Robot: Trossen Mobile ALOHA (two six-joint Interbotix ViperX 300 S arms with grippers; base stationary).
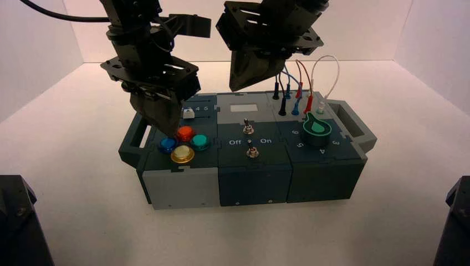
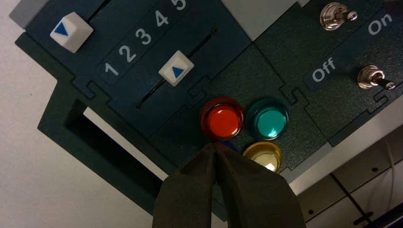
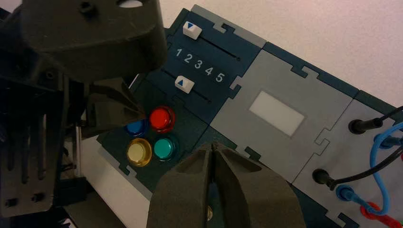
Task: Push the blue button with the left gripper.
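The white bench [image 1: 83,210] carries a dark blue-and-grey plastic box [image 1: 244,166] with handles at both ends, standing a little turned; over its rear middle hangs the right gripper [image 3: 213,148], black and wedge-tipped, its fingers pressed together and holding nothing, above the grey panel [image 3: 280,107] with a white rectangular label; the left gripper [image 2: 215,146], black angular plates tapering to a narrow tip, fingers closed tip to tip and empty, sits low over the box's left section, right above the cluster of four dome buttons; two white slider caps with blue triangles [image 2: 176,68] lie along numbered tracks behind that cluster; the small round deep-blue dome button [image 1: 167,145] sits at the cluster's left corner, beside the red dome button [image 1: 184,133], the teal-green one [image 1: 200,142] and the yellow one [image 1: 182,154]; from the left wrist only a blue sliver shows under the gripper's tip; whether the tip touches the button I cannot tell.
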